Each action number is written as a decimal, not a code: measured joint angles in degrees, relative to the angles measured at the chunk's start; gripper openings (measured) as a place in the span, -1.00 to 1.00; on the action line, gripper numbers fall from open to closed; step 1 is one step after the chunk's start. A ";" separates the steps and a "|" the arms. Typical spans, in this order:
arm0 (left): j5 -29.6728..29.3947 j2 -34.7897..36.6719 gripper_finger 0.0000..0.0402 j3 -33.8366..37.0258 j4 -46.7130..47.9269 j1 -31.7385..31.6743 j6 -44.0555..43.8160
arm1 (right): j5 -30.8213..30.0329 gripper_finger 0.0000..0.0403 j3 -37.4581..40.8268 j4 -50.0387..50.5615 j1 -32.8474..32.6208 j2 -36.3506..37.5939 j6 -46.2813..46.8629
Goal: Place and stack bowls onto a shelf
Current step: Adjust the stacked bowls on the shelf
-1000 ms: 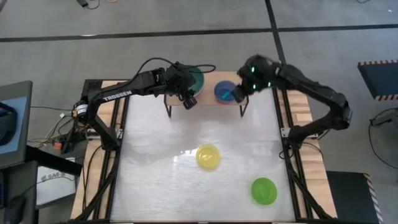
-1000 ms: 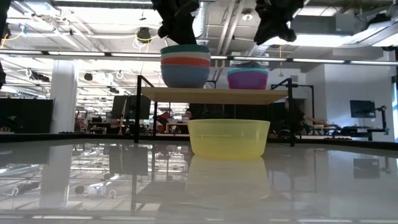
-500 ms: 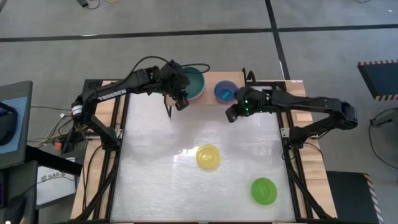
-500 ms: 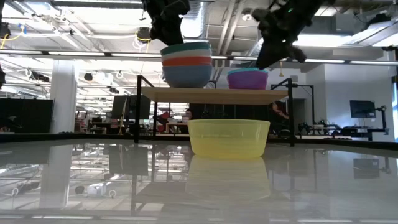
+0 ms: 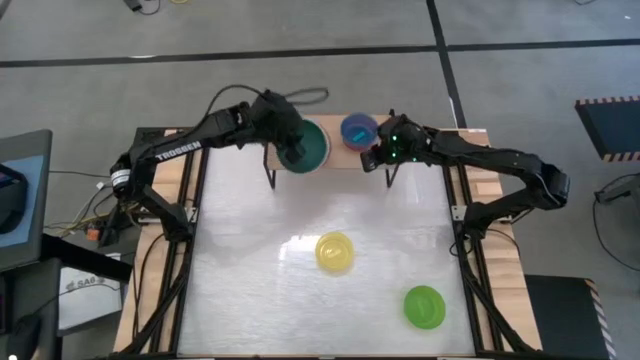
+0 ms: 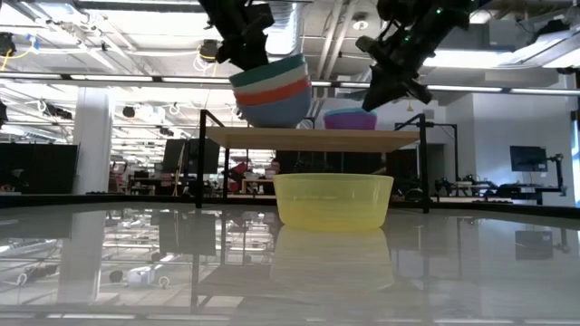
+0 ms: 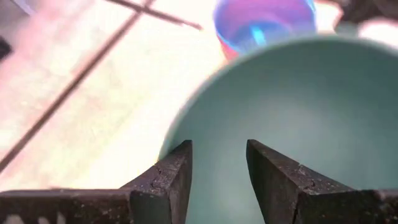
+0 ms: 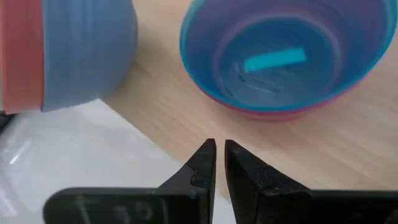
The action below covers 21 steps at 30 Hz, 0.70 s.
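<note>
Two small bowls wait on the white table [image 5: 240, 260]: nearest the lime green bowl [image 5: 424, 306], then the yellow bowl [image 5: 335, 252] mid-table, well apart, both untouched. Thin plain plastic, so I'd judge them light, stiff and a bit slick. The rim is the place to pinch, one finger inside, one outside.

Further back, the shelf [image 6: 313, 138]. On it the nested pair, cyan bowl [image 8: 281, 56] inside the pink bowl [image 8: 273, 112]. The right gripper [image 5: 377, 160] hangs just beside them, fingers nearly together, holding nothing. A second ago it stood higher over the shelf; since then it has swung out over the table, come back close to that pair, and narrowed.

Now the big stack [image 6: 270, 91]: dark teal bowl [image 5: 308, 146] on top, red band under it, slate blue at the bottom. The left gripper [image 5: 291, 152] is part open, both fingers inside the teal rim. And look, the whole stack is tilted, its near side off the plank, where a second ago it sat level. Light as they are, nested bowls cling, so the stack is tipping as one.
</note>
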<state>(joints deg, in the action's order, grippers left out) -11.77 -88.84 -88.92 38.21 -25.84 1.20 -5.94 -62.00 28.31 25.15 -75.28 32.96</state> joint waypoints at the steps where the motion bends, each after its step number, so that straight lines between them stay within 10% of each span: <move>1: 0.21 0.02 -0.30 -0.01 -1.32 -0.94 0.15 | 0.18 -0.70 0.00 -0.72 -0.13 0.04 0.14; 21: 3.80 -0.39 -0.30 -0.05 -8.69 -5.93 0.95 | -2.15 -0.70 -2.17 -3.90 -8.28 0.73 3.48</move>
<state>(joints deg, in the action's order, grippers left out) -7.97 -89.23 -88.97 29.52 -31.77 2.15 -8.09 -64.16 24.41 16.86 -74.54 36.43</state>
